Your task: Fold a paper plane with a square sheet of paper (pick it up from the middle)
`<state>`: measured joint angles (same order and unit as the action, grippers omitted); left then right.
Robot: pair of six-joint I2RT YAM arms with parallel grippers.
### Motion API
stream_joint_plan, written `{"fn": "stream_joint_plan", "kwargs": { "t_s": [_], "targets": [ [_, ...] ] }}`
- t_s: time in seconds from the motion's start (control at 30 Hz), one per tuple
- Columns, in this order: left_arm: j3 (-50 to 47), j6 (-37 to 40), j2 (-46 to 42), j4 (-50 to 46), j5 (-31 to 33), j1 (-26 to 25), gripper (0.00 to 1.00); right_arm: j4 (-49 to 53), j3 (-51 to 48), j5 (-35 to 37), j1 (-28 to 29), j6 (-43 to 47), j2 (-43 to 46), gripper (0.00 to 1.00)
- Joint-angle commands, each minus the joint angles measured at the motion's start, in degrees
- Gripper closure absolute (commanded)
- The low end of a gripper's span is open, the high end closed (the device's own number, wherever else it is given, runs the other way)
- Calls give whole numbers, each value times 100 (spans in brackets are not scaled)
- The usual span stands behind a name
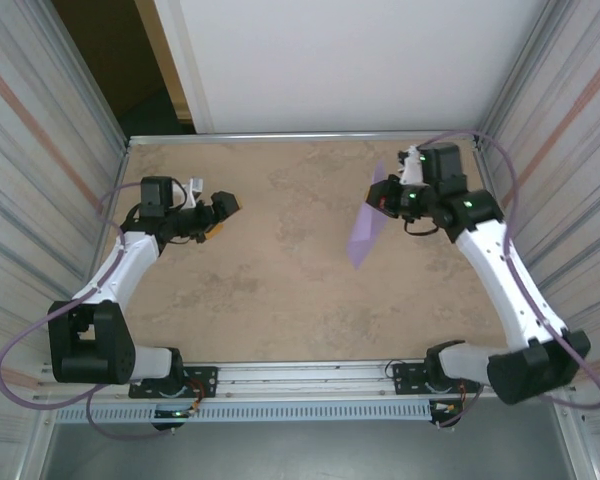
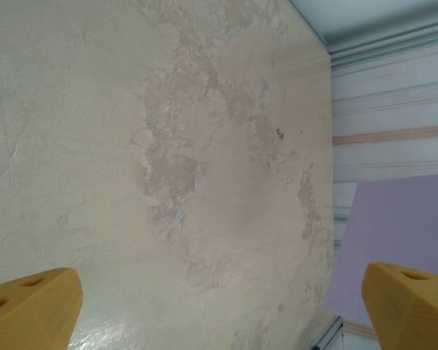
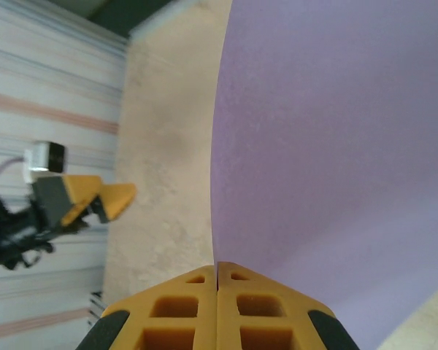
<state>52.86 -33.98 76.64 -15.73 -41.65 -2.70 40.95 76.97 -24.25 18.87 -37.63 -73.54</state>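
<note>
My right gripper [image 1: 388, 200] is shut on one edge of the square sheet of paper [image 1: 364, 232], a lavender sheet hanging edge-on above the right side of the table. In the right wrist view the yellow fingertips meet at the gripper [image 3: 217, 266], and the sheet [image 3: 336, 146] spreads smooth to the right of them. My left gripper [image 1: 225, 210] hovers at the far left of the table, open, its jaws wide apart with nothing between them [image 2: 219, 292]. The sheet [image 2: 401, 226] lies far off in that view. The paper plane is out of view.
The tan mottled tabletop [image 1: 280, 290] is ringed by a metal frame and corrugated side walls [image 1: 40, 150]. A white panel [image 1: 360, 60] closes the back. The left gripper [image 3: 106, 200] is seen across the table from the right wrist.
</note>
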Motion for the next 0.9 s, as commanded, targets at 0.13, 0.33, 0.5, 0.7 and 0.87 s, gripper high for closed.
{"fn": "stream_joint_plan", "kwargs": {
  "t_s": [0.13, 0.33, 0.5, 0.7, 0.87],
  "targets": [
    [-394, 7, -36, 75, -158, -7, 1, -152, 435, 649, 1118, -109, -1911, 100],
    [-577, -74, 111, 160, -186, -154, 1, -1723, 312, 118, 1587, -702, -2984, 100],
    [-576, -65, 354, 258, -37, -510, 2, -2775, -300, -197, 1491, -1198, -3095, 100],
    [-411, -135, 880, 464, 84, -1064, 6, -3397, -1079, -371, 1270, -1440, -3030, 100],
    [-168, -220, 1266, 504, 223, -1414, 11, -3603, -1236, -557, 1198, -1411, -3173, 100]
  ]
}}
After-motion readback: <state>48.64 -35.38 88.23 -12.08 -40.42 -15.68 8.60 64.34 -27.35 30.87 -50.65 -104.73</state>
